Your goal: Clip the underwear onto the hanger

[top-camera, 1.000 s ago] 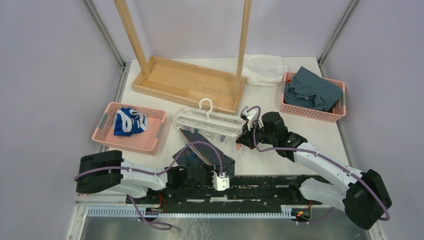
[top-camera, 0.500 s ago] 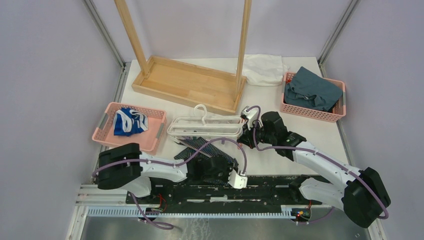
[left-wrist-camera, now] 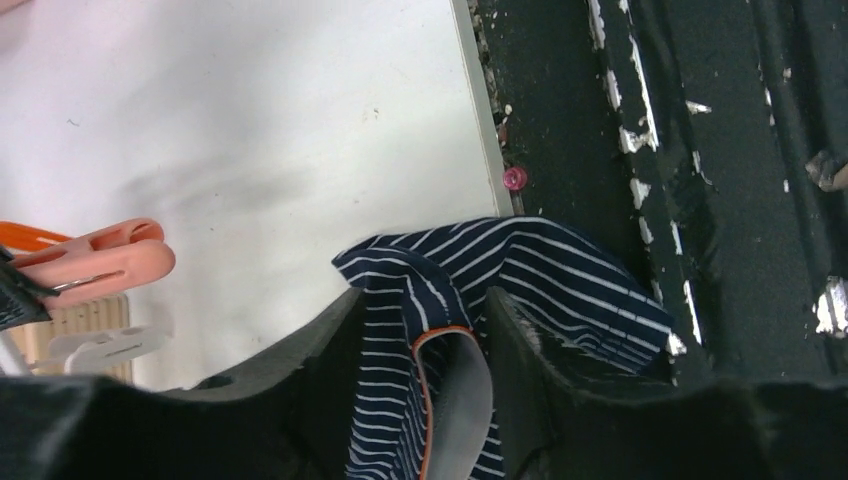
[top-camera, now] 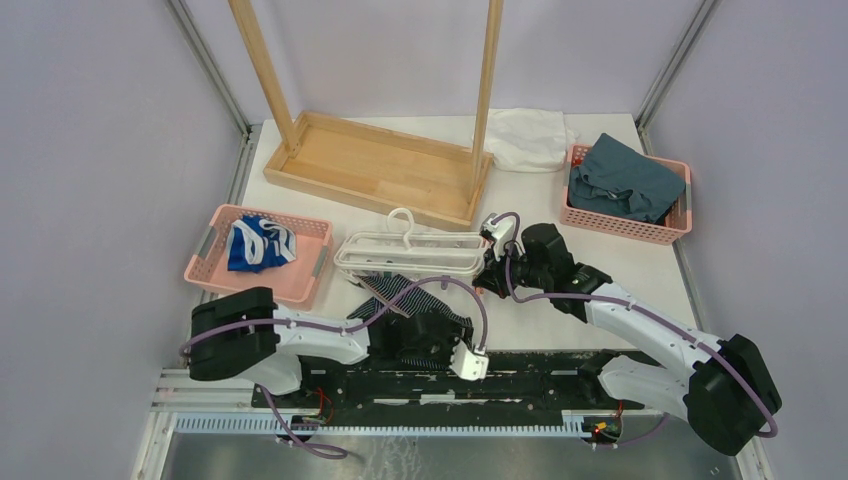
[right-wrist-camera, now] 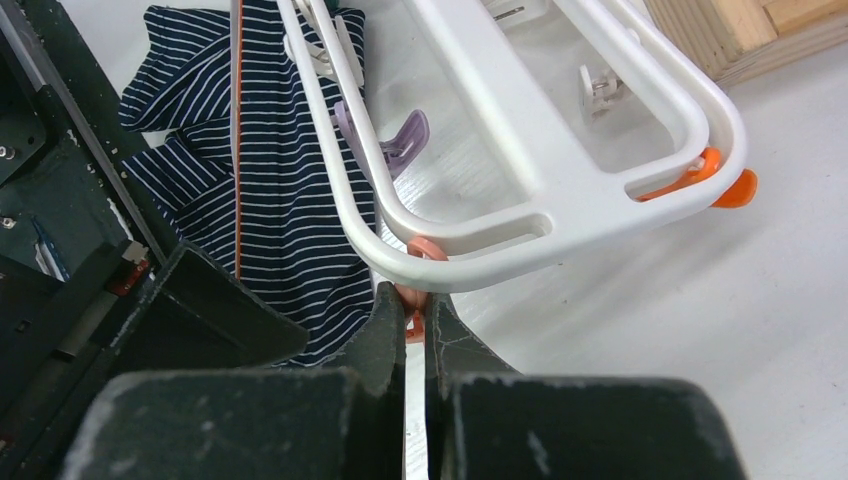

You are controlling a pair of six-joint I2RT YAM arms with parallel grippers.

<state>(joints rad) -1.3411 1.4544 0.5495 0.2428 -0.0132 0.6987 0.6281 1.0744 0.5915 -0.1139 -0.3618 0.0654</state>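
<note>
The underwear (top-camera: 392,292), dark navy with thin light stripes and orange trim, lies crumpled on the table's near edge, just below the hanger (top-camera: 405,255). My left gripper (left-wrist-camera: 420,300) is open, and a loose fold of the underwear (left-wrist-camera: 570,285) stands between its fingers (left-wrist-camera: 330,335). The white hanger frame (right-wrist-camera: 520,130) is held up over one edge of the cloth. My right gripper (right-wrist-camera: 412,312) is shut on a salmon-orange clip (right-wrist-camera: 411,295) hanging at the frame's near rim. That clip (left-wrist-camera: 100,265) also shows at the left of the left wrist view.
A wooden rack (top-camera: 375,165) stands behind the hanger. A pink basket (top-camera: 300,285) at the left holds a blue-and-white garment (top-camera: 258,245). Another pink basket (top-camera: 620,228) at the right holds teal cloth (top-camera: 625,180). White cloth (top-camera: 530,138) lies at the back. A black rail (top-camera: 550,365) runs along the near edge.
My left arm swung right with the underwear, then its jaws opened off the cloth. The hanger shifted a little left. The right gripper kept its hold on the clip.
</note>
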